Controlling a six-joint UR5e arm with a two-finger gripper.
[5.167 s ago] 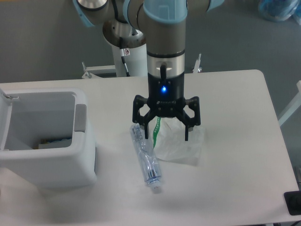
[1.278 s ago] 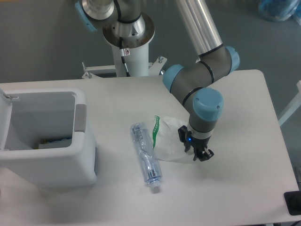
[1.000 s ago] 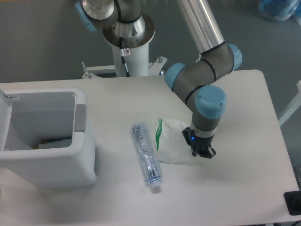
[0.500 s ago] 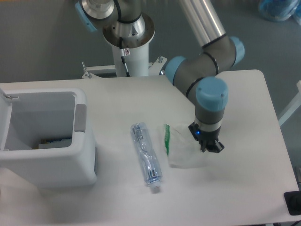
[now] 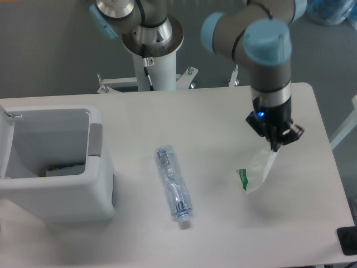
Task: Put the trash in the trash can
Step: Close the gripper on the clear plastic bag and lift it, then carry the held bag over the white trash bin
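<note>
White table [image 5: 223, 234] fills most of the view, with the robot's pedestal behind its far edge. Next in size, the trash can [image 5: 53, 162] stands at the left side of the table, a white boxy bin with a grey panel on its right wall; its lid is swung open to the left and some dark scraps lie inside. The arm reaches in from the top, its grey and blue wrist pointing down over the right part of the table. The gripper [image 5: 274, 146] is pinched narrow on the top edge of the wrapper [image 5: 256, 173], which hangs from it above the tabletop, green strip at its lower left. The bottle [image 5: 174, 185] lies flat near the table's middle, well apart from the wrapper, white cap end toward the near edge.
</note>
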